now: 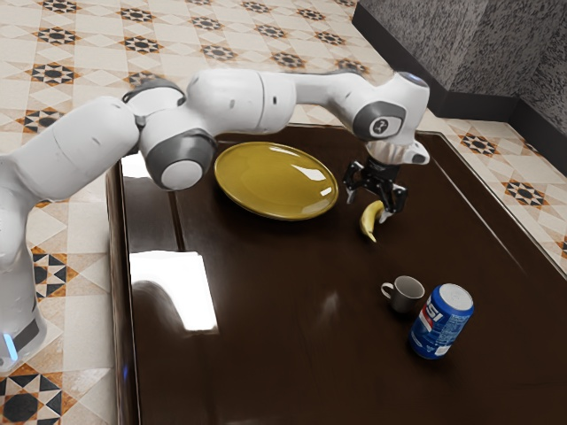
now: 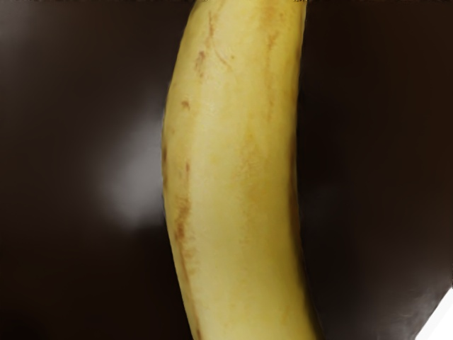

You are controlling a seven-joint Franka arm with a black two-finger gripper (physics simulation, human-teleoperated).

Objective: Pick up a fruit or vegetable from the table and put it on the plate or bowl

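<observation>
Beside yellow plate (image 1: pixel 275 181), fingers (image 1: pixel 373 203) spread astride banana (image 1: pixel 370 225) lying on table (image 1: pixel 266 336).

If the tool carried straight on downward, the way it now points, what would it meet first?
The banana, lying on the table directly beneath the tool. The wrist view shows it close below, though the remaining gap is hard to judge.

White glossy arm (image 1: pixel 248 97), rounded segments, grey joint caps (image 1: pixel 383 122); black claw (image 1: pixel 376 202); blue base light (image 1: pixel 9 342).
</observation>
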